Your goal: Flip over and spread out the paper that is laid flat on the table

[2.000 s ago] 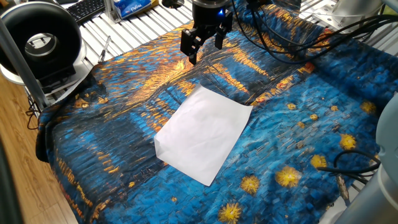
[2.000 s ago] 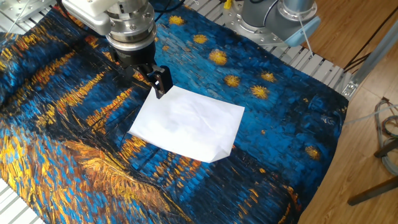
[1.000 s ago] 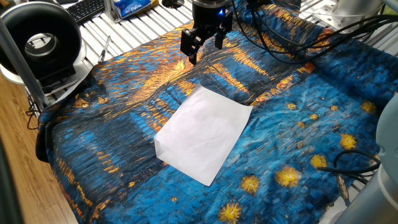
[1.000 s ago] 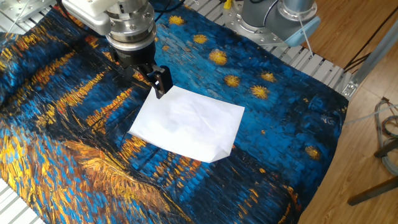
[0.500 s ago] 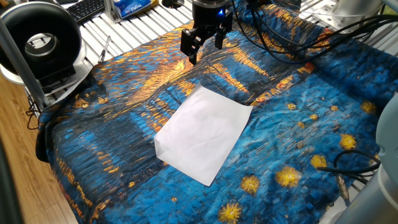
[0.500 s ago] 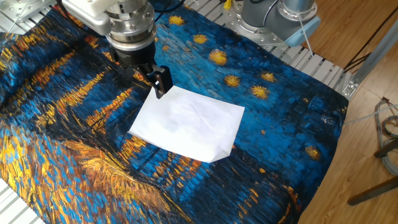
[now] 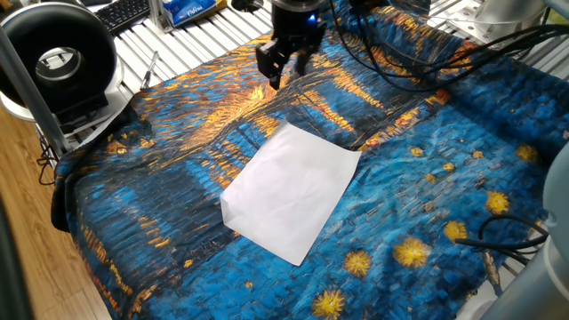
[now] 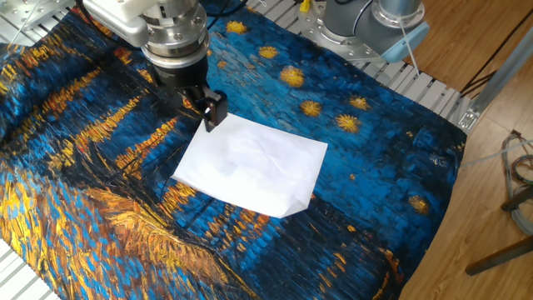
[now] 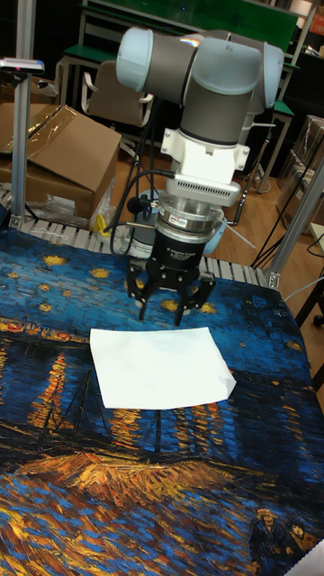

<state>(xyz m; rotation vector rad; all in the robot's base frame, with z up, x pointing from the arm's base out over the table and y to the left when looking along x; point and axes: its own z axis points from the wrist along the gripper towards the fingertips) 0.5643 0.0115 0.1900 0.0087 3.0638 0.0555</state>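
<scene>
The white paper (image 7: pixel 292 191) (image 8: pixel 250 164) (image 9: pixel 160 367) lies flat on the table (image 7: pixel 444 169) (image 8: pixel 100 208) (image 9: pixel 135 477), which is draped in a blue and orange painted cloth. One corner of the sheet is slightly bent. My gripper (image 7: pixel 284 64) (image 8: pixel 208 107) (image 9: pixel 168 304) hangs well above the cloth at the paper's far edge, near one corner. Its fingers point down with a gap between them and hold nothing. It is not touching the sheet.
A round black device (image 7: pixel 58 58) and a keyboard (image 7: pixel 124 13) stand beyond the cloth's edge on a white slatted surface (image 8: pixel 416 83). Black cables (image 7: pixel 498 233) trail over one side of the cloth. A cardboard box (image 9: pixel 54 153) sits behind the table.
The gripper has shifted slightly, and its fingers look closer together than before. The paper has not moved.
</scene>
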